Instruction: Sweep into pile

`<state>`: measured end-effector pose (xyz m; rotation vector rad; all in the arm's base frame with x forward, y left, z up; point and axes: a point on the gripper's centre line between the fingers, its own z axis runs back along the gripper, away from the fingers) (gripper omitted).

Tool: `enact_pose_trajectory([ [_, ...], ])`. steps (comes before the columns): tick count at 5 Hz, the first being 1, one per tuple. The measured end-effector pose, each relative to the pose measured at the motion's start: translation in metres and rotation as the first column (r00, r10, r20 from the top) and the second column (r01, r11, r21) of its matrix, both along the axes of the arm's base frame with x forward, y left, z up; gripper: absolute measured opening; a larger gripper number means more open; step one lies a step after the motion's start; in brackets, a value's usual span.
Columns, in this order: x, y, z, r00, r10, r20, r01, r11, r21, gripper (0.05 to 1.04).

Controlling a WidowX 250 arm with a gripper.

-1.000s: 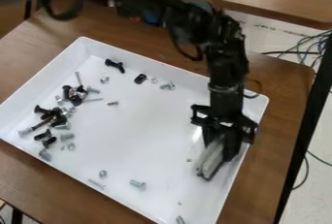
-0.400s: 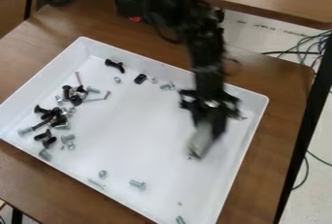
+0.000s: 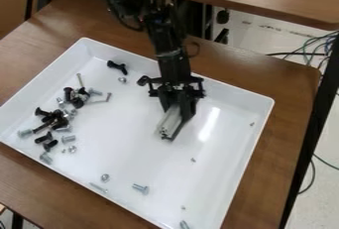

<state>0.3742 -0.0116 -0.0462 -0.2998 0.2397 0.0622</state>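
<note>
From here I have most of the screws and bolts (image 3: 55, 119) in a loose cluster at the tray's left side, with a silver bolt (image 3: 140, 189) apart toward the near side. My gripper (image 3: 175, 120), right of the cluster, is clamped on a pale bar (image 3: 169, 119). The white tray (image 3: 132, 146) sits on a brown table (image 3: 289, 86).

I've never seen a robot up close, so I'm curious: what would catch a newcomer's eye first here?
Probably the black robot arm hanging in from the top edge, its jaws around a pale grey block over the white tray. Then the jumble of black and silver hardware in the tray, at the picture's left.
</note>
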Motion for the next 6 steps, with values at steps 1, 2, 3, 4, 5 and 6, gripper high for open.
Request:
enact_pose_trajectory([
  [1,-0.001,0.030,-0.001,0.998,0.061,-0.016,-0.061,0.998,-0.011,0.362],
  [2,-0.003,0.078,-0.001,0.985,0.170,-0.017,-0.170,0.985,-0.017,0.362],
  [3,-0.010,0.111,-0.001,0.970,0.241,-0.011,-0.241,0.970,-0.008,0.362],
  [4,-0.021,0.130,0.002,0.963,0.269,0.019,-0.269,0.963,0.028,0.362],
  [5,-0.038,0.136,0.009,0.958,0.284,0.038,-0.286,0.957,0.048,0.362],
  [6,-0.045,0.120,0.026,0.963,0.255,0.091,-0.262,0.963,0.068,0.362],
])
